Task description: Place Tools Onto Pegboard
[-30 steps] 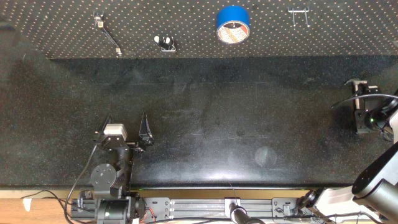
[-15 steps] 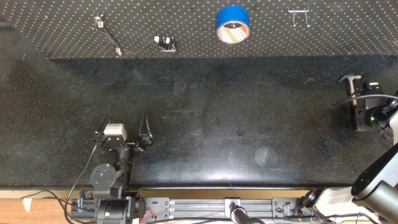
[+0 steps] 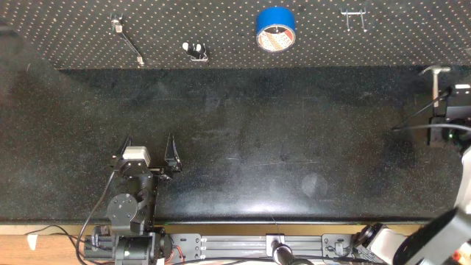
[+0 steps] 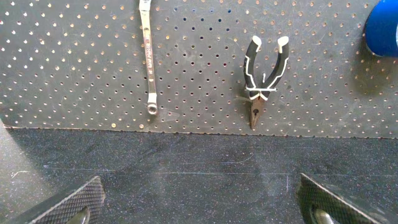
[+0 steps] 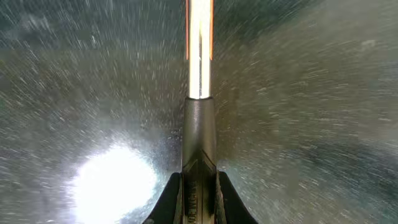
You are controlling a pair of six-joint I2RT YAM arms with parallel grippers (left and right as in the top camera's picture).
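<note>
Right claw (image 5: 198,194) is clamped on the hammer (image 3: 434,72), head aimed at the pegboard (image 3: 221,29), well right of the empty hook (image 3: 354,18).

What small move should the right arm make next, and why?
Probably carry the hammer toward the empty hook on the pegboard: the right gripper is shut on its handle, well right of that hook, which holds nothing.

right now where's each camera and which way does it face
Top view: overhead, looks down on black worktop, perforated pegboard; left hand, right hand show.
Left wrist view: on left wrist, facing the pegboard; open left hand shows.
Right wrist view: on right wrist, looking along steel hammer in right hand.
Top and left wrist share silver wrench, black-and-white pliers.
</note>
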